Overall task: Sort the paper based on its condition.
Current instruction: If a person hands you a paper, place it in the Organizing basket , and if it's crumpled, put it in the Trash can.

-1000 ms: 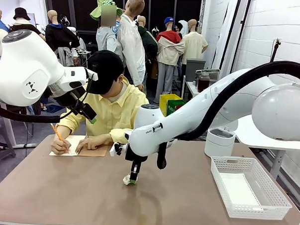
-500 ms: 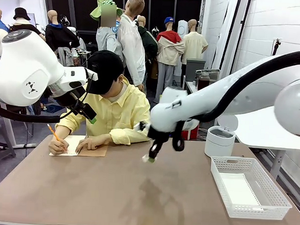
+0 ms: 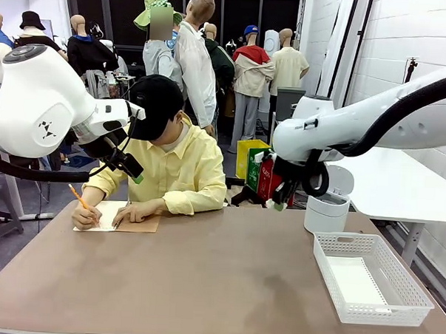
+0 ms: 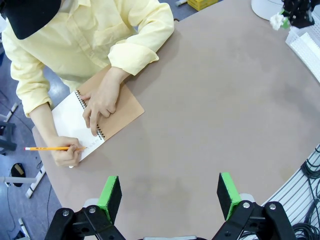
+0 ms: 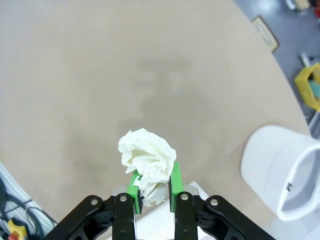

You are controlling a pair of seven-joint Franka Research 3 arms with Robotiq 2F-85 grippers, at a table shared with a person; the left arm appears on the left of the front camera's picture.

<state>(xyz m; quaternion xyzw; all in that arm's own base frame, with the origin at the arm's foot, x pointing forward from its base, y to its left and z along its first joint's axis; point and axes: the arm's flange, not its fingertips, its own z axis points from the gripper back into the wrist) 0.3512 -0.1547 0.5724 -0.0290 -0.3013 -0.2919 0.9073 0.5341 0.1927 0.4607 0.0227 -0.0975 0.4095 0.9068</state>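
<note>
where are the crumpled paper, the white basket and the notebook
crumpled paper (image 5: 147, 152), right wrist view, middle of the wad
white basket (image 3: 329, 279), front view, its left wall
notebook (image 4: 125, 112), left wrist view, its tan cover

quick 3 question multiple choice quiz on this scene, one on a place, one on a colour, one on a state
1. The white basket stands on the table at
A. the robot's right
B. the robot's left
C. the middle
2. The pencil is
A. blue
B. black
C. orange
3. The right fingers are
A. wide open, empty
B. shut on crumpled paper
C. shut on the pencil

Key: 1 A, the front view has it at picture right; 2 C, its shaft shows orange in the left wrist view; 3 B, the green pads pinch the white wad.
</note>
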